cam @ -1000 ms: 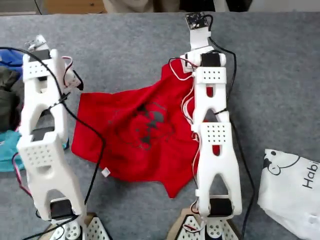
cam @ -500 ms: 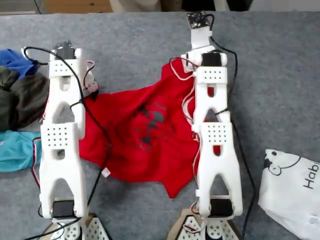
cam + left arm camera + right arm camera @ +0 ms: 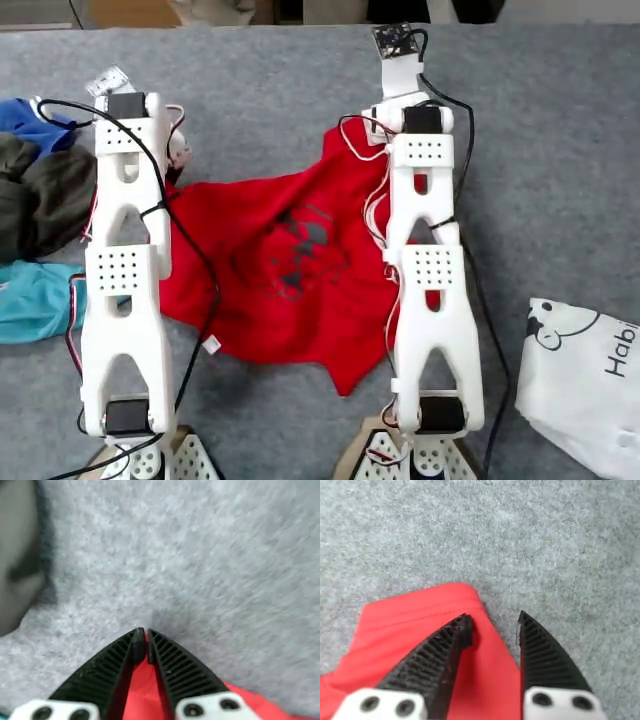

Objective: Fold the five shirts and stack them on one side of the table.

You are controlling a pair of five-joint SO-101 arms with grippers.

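The right gripper (image 3: 494, 621) hangs with its black ribbed fingers (image 3: 440, 660) spread apart above a rounded corner of the red shirt (image 3: 410, 625). The shirt lies flat on the grey surface (image 3: 545, 540). One fingertip is over the fabric near a stitched hem, the other at its edge.

Quick tally by kind, counted across the views.
Arms were two: left arm (image 3: 122, 300), right arm (image 3: 432, 300). Grippers were two: left gripper (image 3: 141, 631), right gripper (image 3: 492, 621). Cloth pieces came to five: one red shirt (image 3: 290, 270), one white shirt (image 3: 580, 390), one blue garment (image 3: 30, 115), one teal garment (image 3: 35, 300), one dark bundle (image 3: 45, 195), which may have been two pieces, could not tell. One grey table (image 3: 560, 150).
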